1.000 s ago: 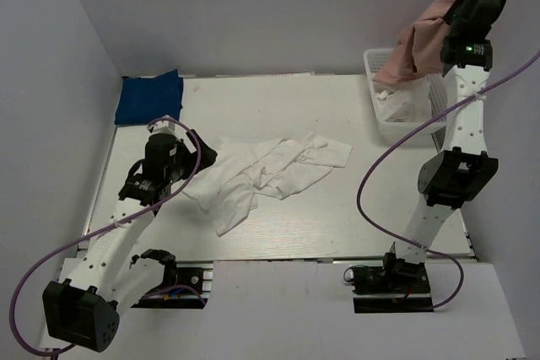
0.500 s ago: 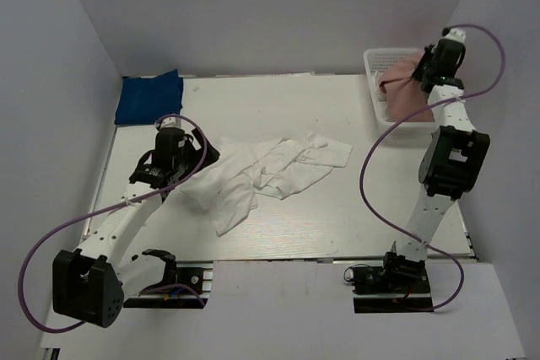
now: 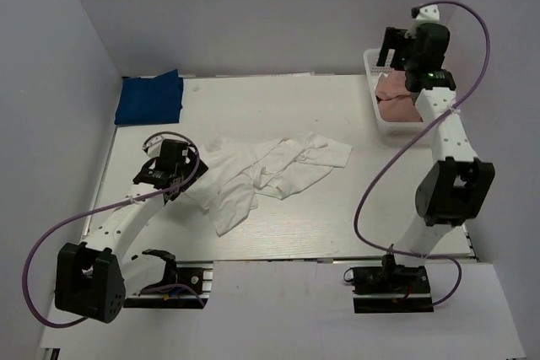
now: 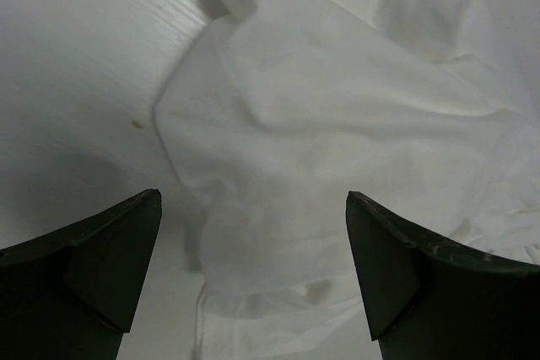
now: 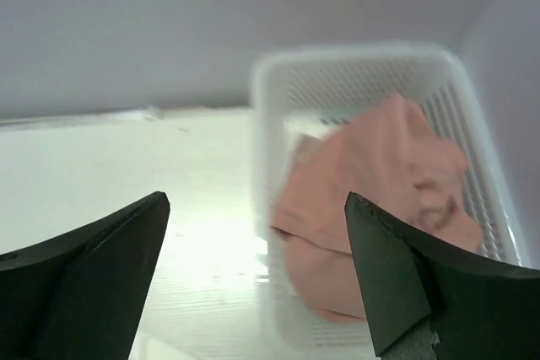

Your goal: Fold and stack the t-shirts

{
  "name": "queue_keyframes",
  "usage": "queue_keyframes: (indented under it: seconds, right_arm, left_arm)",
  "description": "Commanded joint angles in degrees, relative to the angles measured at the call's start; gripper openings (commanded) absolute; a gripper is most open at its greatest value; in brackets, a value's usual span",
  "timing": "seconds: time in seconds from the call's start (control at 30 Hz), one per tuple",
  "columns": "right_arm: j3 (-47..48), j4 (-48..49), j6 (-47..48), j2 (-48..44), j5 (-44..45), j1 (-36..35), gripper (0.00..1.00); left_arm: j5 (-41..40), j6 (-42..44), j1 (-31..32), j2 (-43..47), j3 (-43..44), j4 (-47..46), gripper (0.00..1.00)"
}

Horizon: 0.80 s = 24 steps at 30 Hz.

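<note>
Above the white table [image 3: 337,208] between lilac walls [image 3: 253,6], left claw [image 4: 253,198] and right claw [image 5: 256,200] gape empty.

Seen from the wrist, the gripper [image 4: 251,198] has its two dark fingers [image 4: 110,250] spread wide apart at the lower corners, with nothing clasped between them. A crumpled white t-shirt [image 4: 337,99] lies ahead of the gripper, and its soft folds fill the space between the fingers and run off to the right. Its rumpled edge curves round just ahead of the left finger. Beyond that edge, to the left, is bare pale worktop [image 4: 76,56] with a faint grain. A tiny brown speck [image 4: 137,124] sits on the worktop just beside the cloth's edge. A soft shadow falls near the left finger.
</note>
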State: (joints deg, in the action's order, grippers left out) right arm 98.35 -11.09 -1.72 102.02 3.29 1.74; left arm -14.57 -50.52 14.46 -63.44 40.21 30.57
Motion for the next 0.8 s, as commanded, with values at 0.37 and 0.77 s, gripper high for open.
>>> queue_keyframes:
  seconds: [0.37,0.77]
  right_arm:
    - [-20.6,-0.7,-8.8,-8.4,-1.1,-22.9,0.90]
    - [-28.7,6.4,-13.3,1.9,-0.1,-32.0,0.90]
  left_arm:
    - [-2.1,-3.4,-4.8,-5.9,-6.9,-7.2,1.00]
    - [4.5,-2.2,-6.5,-19.5,-5.3,-17.5,0.64]
